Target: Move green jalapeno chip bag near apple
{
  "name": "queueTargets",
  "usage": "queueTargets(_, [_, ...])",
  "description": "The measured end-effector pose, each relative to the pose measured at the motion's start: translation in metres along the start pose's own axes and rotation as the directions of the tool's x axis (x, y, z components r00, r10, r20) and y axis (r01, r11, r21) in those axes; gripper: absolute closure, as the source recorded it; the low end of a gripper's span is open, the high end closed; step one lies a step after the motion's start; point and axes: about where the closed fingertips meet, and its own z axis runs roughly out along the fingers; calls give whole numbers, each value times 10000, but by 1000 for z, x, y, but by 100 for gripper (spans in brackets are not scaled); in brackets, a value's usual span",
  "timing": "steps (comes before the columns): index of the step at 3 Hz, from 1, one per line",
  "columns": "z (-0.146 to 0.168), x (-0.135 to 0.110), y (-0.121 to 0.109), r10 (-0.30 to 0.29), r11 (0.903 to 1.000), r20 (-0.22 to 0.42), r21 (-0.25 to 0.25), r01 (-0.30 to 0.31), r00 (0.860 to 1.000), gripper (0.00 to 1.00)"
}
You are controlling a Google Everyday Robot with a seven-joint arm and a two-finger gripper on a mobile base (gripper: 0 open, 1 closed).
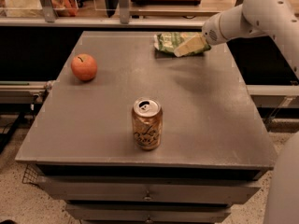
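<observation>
The green jalapeno chip bag (169, 42) lies crinkled at the far right of the grey table (93, 115). My gripper (183, 51) reaches in from the right on a white arm and sits over the bag's right part, hiding some of it. The apple (84, 67), round and orange-red with a dark stem dimple, rests at the table's far left, well apart from the bag.
A gold-brown drink can (147, 124) stands upright near the table's front middle. Drawers sit below the front edge. A shelf with rails and boxes runs behind the table. The white arm (261, 17) spans the right side.
</observation>
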Motion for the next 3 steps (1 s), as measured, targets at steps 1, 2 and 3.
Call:
queueTargets(1, [23,12,-3,404,9991,-282,139,-401,9988,0])
queueTargets(2, [35,17,-5,627,9978,-278,250,-621,9976,18])
queueTargets(3, [39,19,-8,753,9964,-207,402,-745,9969,50])
